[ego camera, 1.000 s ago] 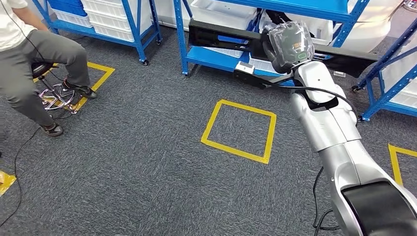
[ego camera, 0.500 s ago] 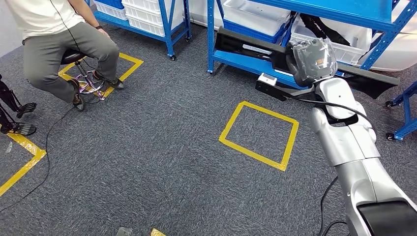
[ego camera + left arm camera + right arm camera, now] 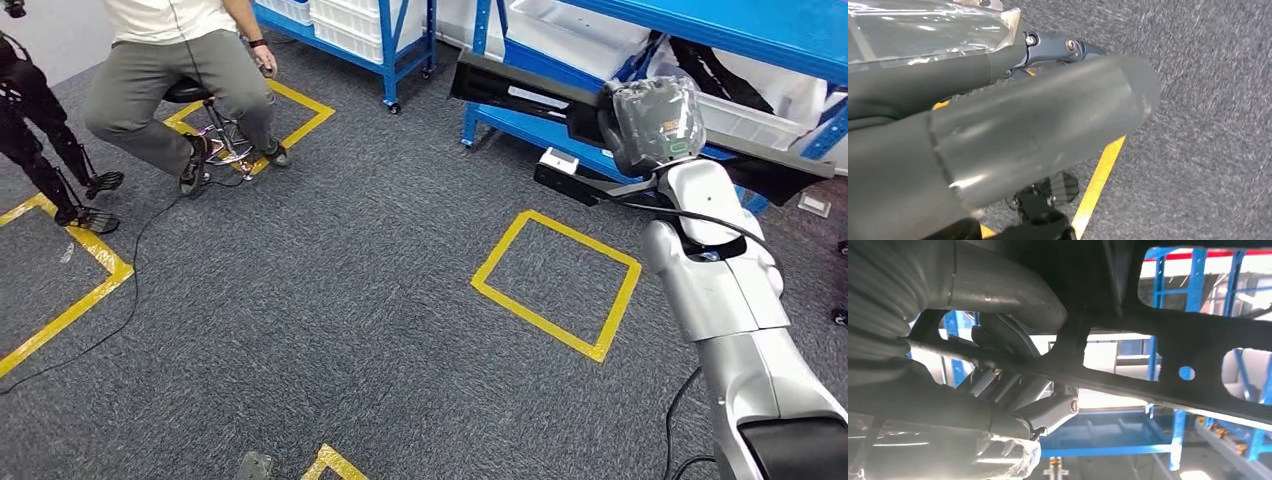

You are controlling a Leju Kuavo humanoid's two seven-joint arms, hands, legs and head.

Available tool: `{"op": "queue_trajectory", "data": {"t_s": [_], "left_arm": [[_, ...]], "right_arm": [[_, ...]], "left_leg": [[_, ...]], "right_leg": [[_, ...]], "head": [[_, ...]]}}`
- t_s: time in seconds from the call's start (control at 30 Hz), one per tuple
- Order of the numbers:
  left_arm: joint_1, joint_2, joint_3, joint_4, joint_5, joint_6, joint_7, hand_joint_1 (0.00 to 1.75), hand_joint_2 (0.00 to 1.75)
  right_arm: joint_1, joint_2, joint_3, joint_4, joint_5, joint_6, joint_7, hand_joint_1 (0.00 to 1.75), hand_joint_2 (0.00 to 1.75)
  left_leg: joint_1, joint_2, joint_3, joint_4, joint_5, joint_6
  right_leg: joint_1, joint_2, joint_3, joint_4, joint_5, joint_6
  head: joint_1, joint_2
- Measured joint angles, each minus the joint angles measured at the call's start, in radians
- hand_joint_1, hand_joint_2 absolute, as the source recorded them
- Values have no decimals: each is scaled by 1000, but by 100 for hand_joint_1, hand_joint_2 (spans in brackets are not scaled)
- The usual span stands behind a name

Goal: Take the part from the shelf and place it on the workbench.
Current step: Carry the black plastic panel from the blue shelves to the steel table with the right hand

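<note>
A long black part (image 3: 520, 92) with cut-out holes stretches across the front of the blue shelf (image 3: 720, 20) in the head view. My right hand (image 3: 652, 122), wrapped in clear plastic, grips it near its middle and holds it off the floor. In the right wrist view the black part (image 3: 1168, 325) crosses in front of the shelf, with the thumb and fingers of my right hand (image 3: 998, 405) closed around it. My left hand (image 3: 998, 115) hangs over grey carpet, thumb and fingers straight, holding nothing.
A person (image 3: 170, 60) sits on a stool at the far left, with a cable trailing over the carpet. A black two-legged robot is at the left edge. A yellow tape square (image 3: 555, 283) marks the floor ahead. White bins (image 3: 580, 20) sit on the shelf.
The whole picture has shifted right: the camera has turned left, bringing more of the black robot and floor tape into view. My right hand still holds the black part the same way.
</note>
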Motion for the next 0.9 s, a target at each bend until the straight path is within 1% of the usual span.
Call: {"op": "queue_trajectory", "data": {"t_s": [0.03, 0.07, 0.1, 0.13, 0.17, 0.2, 0.23, 0.27, 0.3, 0.33, 0.37, 0.4, 0.43, 0.47, 0.5, 0.53, 0.57, 0.6, 0.63, 0.67, 0.7, 0.73, 0.77, 0.8, 0.83, 0.87, 0.9], "left_arm": [[-1, 0, -2, 0, -3, -2, 4, 0, 0], [-3, 1, -4, -1, -4, -3, 6, 0, 0], [-6, 1, -4, -1, -5, -3, 8, 0, 0], [-11, 1, -5, -1, -5, -4, 8, 0, 0], [-16, 1, -5, -1, -6, -4, 6, 0, 0], [-20, 0, -5, -1, -6, -5, 5, 0, 0], [-23, 0, -5, -1, -6, -4, 3, 0, 0], [-24, 0, -5, -1, -6, -2, 3, 0, 0], [-24, 0, -5, -1, -6, 0, 4, 0, 0], [-24, 0, -5, -1, -8, 1, 8, 0, 0], [-25, 1, -5, -1, -10, 2, 14, 0, 0], [-25, 2, -5, -1, -15, 0, 20, 0, 0], [-26, 3, -5, -1, -21, -2, 27, 0, 0], [-25, 4, -6, -1, -27, -5, 31, 0, 0], [-24, 5, -6, -1, -33, -8, 33, 0, 0], [-23, 7, -6, -1, -38, -10, 36, 0, 0], [-23, 9, -7, -1, -42, -12, 38, 0, 0], [-24, 11, -8, -1, -47, -14, 41, 0, 0], [-26, 12, -10, -1, -50, -15, 43, 0, 0], [-29, 12, -12, -1, -52, -15, 46, 0, 0], [-31, 12, -14, -1, -54, -15, 49, 0, 0], [-31, 12, -15, -1, -56, -15, 52, 0, 0], [-32, 13, -16, -1, -57, -15, 56, 0, 0], [-32, 14, -17, -1, -58, -15, 59, 0, 0], [-32, 15, -18, -1, -58, -15, 61, 0, 0], [-34, 16, -19, -1, -58, -15, 62, 0, 0], [-36, 15, -20, -1, -59, -15, 64, 0, 0]], "right_arm": [[2, -6, -2, -2, -1, -1, -4, 175, 175], [3, -9, -4, -4, -1, -5, -10, 175, 175], [3, -11, -5, -5, 0, -12, -16, 175, 175], [4, -11, -6, -4, 3, -20, -21, 175, 175], [5, -9, -5, -1, 8, -28, -25, 175, 175], [7, -6, -3, 5, 12, -36, -26, 175, 175], [9, 0, -1, 13, 17, -44, -26, 175, 175], [10, 7, 2, 22, 21, -52, -25, 175, 175], [10, 15, 4, 31, 24, -60, -25, 175, 175], [10, 25, 7, 40, 27, -69, -25, 175, 175], [10, 34, 10, 47, 31, -80, -25, 175, 175], [10, 45, 13, 53, 37, -90, -25, 175, 175], [11, 57, 16, 59, 44, -99, -25, 175, 175], [11, 70, 19, 64, 50, -105, -25, 175, 175], [11, 83, 23, 67, 56, -108, -25, 175, 175], [10, 96, 28, 70, 61, -110, -24, 175, 175], [9, 108, 32, 72, 65, -112, -23, 175, 175], [8, 117, 36, 73, 68, -114, -22, 175, 175], [7, 124, 38, 73, 70, -117, -22, 175, 175], [6, 129, 40, 74, 72, -120, -22, 175, 175], [6, 133, 41, 74, 74, -121, -22, 175, 175], [6, 138, 42, 76, 75, -122, -22, 175, 175], [6, 143, 43, 78, 76, -122, -22, 175, 175], [6, 149, 45, 79, 77, -123, -22, 175, 175], [5, 153, 47, 81, 78, -124, -22, 175, 175], [3, 158, 50, 81, 79, -125, -22, 175, 175], [-1, 160, 51, 82, 80, -127, -22, 175, 175]], "left_leg": [[1, -10, 0, -5, 4, 7], [2, -19, 1, -11, 9, 15], [4, -27, 1, -17, 15, 22], [6, -35, 1, -20, 19, 28], [5, -44, 0, -21, 21, 32], [5, -53, -2, -21, 22, 33], [4, -65, -3, -21, 23, 33], [4, -76, -3, -20, 24, 33], [5, -87, -3, -19, 25, 31], [6, -99, -4, -16, 26, 29], [6, -110, -7, -12, 26, 25], [6, -121, -11, -8, 27, 20], [6, -129, -17, -5, 29, 13], [7, -137, -22, -5, 32, 6], [9, -144, -26, -6, 36, -1], [12, -144, -30, -7, 38, -7], [13, -132, -35, 0, 32, -13], [13, -113, -46, 24, 15, -19], [15, -89, -66, 68, -12, -24], [16, -70, -94, 130, -45, -29], [20, -60, -125, 199, -76, -34], [24, -56, -150, 253, -95, -38], [28, -55, -160, 276, -97, -41], [34, -51, -149, 259, -81, -45], [41, -41, -120, 208, -55, -50], [47, -20, -81, 141, -28, -56], [50, -2, -47, 79, -9, -59]], "right_leg": [[0, -1, -3, 3, -4, 4], [-1, 14, -10, 17, -14, 6], [-2, 36, -25, 48, -32, 5], [-5, 62, -50, 98, -57, 2], [-6, 82, -80, 162, -83, -3], [-7, 90, -110, 224, -104, -4], [-8, 93, -131, 267, -114, -2], [-9, 95, -137, 276, -110, 4], [-11, 98, -124, 245, -90, 13], [-16, 106, -95, 183, -61, 23], [-21, 124, -63, 116, -35, 32], [-24, 138, -38, 61, -15, 34], [-25, 150, -23, 29, -3, 32], [-22, 153, -19, 19, 0, 26], [-19, 144, -19, 17, 5, 19], [-19, 136, -19, 14, 9, 12], [-19, 128, -19, 11, 14, 5], [-21, 119, -18, 8, 17, -3], [-21, 109, -17, 5, 19, -9], [-20, 99, -17, 5, 20, -12], [-18, 88, -17, 5, 19, -14], [-17, 78, -17, 5, 19, -14], [-17, 68, -17, 5, 19, -14], [-18, 58, -17, 5, 19, -14], [-19, 49, -16, 5, 18, -13], [-17, 41, -16, 6, 17, -11], [-14, 34, -18, 9, 14, -6]], "head": [[0, 0], [-1, 0], [0, 0], [0, 0], [1, 0], [1, 0], [1, 0], [1, 0], [1, 0], [1, 0], [1, 0], [1, 0], [1, 0], [0, 0], [0, 0], [0, 0], [0, 0], [-2, 0], [-4, 0], [-6, 0], [-7, 0], [-7, 0], [-7, 0], [-7, 0], [-7, 0], [-7, 0], [-7, 0]]}}
